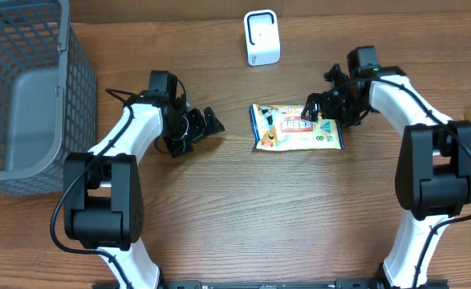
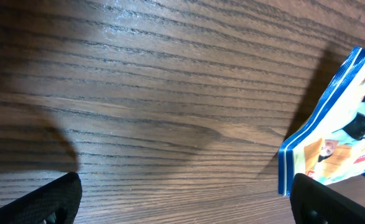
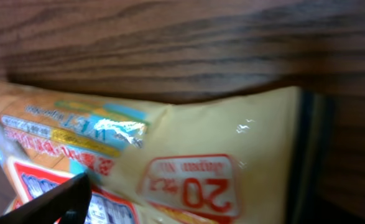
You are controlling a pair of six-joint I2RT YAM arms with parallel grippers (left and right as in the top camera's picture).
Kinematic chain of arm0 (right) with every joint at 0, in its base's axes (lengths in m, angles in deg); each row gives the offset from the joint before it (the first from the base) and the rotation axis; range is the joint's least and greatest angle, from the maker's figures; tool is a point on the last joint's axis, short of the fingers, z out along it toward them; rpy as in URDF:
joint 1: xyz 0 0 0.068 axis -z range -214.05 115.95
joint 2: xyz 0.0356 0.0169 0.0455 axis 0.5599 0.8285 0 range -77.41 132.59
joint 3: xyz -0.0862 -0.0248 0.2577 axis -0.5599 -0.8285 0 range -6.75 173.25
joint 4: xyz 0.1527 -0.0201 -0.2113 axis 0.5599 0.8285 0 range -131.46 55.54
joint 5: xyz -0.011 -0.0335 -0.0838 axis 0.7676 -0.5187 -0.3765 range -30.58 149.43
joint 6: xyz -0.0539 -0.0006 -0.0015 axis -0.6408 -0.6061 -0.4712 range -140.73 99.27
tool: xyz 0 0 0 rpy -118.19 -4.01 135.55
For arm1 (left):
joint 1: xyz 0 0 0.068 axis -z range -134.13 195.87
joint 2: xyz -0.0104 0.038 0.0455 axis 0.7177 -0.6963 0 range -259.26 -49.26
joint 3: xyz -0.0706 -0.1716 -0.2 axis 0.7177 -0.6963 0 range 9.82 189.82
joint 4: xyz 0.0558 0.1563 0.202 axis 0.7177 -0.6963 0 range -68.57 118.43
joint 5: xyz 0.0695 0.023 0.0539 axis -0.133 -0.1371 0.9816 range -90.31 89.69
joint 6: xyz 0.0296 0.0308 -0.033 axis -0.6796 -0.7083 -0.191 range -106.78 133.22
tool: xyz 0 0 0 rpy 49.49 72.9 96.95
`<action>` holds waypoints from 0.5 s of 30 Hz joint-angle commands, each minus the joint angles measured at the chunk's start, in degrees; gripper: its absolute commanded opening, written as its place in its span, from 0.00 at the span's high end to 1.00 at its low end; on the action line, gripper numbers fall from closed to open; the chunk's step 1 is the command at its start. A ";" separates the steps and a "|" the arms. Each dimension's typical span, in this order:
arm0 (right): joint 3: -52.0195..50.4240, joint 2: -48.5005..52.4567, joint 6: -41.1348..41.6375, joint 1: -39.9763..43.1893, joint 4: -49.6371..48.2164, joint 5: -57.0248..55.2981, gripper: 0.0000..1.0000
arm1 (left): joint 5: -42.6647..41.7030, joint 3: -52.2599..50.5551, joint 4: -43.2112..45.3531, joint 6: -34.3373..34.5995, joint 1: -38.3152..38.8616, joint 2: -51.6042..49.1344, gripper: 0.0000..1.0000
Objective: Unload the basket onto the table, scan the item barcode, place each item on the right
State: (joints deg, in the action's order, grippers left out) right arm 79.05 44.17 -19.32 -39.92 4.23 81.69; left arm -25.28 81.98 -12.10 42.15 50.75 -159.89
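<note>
Jaws are seen apart on left gripper [image 1: 199, 132], cannot be told on right gripper [image 1: 319, 112]; snack packet [image 1: 287, 132] judged light, crinkly, slippery, best pinched at 3 o'clock seam.

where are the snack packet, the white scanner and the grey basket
snack packet [image 1: 297, 128]: overhead view, middle of its printed face
white scanner [image 1: 261, 38]: overhead view, its front face
grey basket [image 1: 81, 96]: overhead view, its mesh side wall

1 snack pkt [image 1: 297, 127], 1 scanner [image 1: 261, 38], 1 basket [image 1: 80, 84], 2 arms: L [image 1: 127, 132], R [image 1: 408, 100].
</note>
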 commanded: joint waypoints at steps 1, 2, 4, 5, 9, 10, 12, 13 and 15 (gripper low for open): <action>-4.13 1.99 10.08 -3.30 -1.49 -4.02 0.33 | 0.39 0.85 0.07 -0.61 0.39 1.62 0.00; -4.13 1.99 10.97 -3.72 -1.44 -4.96 0.42 | 0.39 0.85 0.09 -0.61 0.39 1.62 0.00; -3.63 1.99 12.41 -4.92 -0.98 -6.80 0.96 | 0.39 0.85 0.07 -0.61 0.39 1.62 0.00; -3.23 1.99 13.05 -5.03 -0.52 -6.80 0.96 | 0.39 0.85 0.09 -0.61 0.39 1.62 0.00; 1.16 1.86 15.19 -5.01 3.08 -6.58 0.96 | 0.39 0.85 0.09 -0.61 0.39 1.62 0.00; 3.17 1.86 15.17 -5.01 4.44 -6.58 0.96 | 0.39 0.85 0.09 -0.61 0.39 1.62 0.00; 9.27 1.86 15.17 -5.01 7.98 -6.58 0.96 | 0.39 0.85 0.09 -0.61 0.39 1.62 0.00; 11.72 1.86 15.17 -5.01 9.16 -6.62 0.96 | 0.39 0.85 0.07 -0.61 0.39 1.62 0.00; 16.33 1.86 15.13 -5.01 10.84 -7.15 0.96 | 0.42 0.85 0.09 -0.61 0.39 1.62 0.00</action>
State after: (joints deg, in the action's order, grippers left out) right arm 86.54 46.05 -5.04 -44.64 13.92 76.29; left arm -25.28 81.98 -12.10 42.15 50.75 -159.89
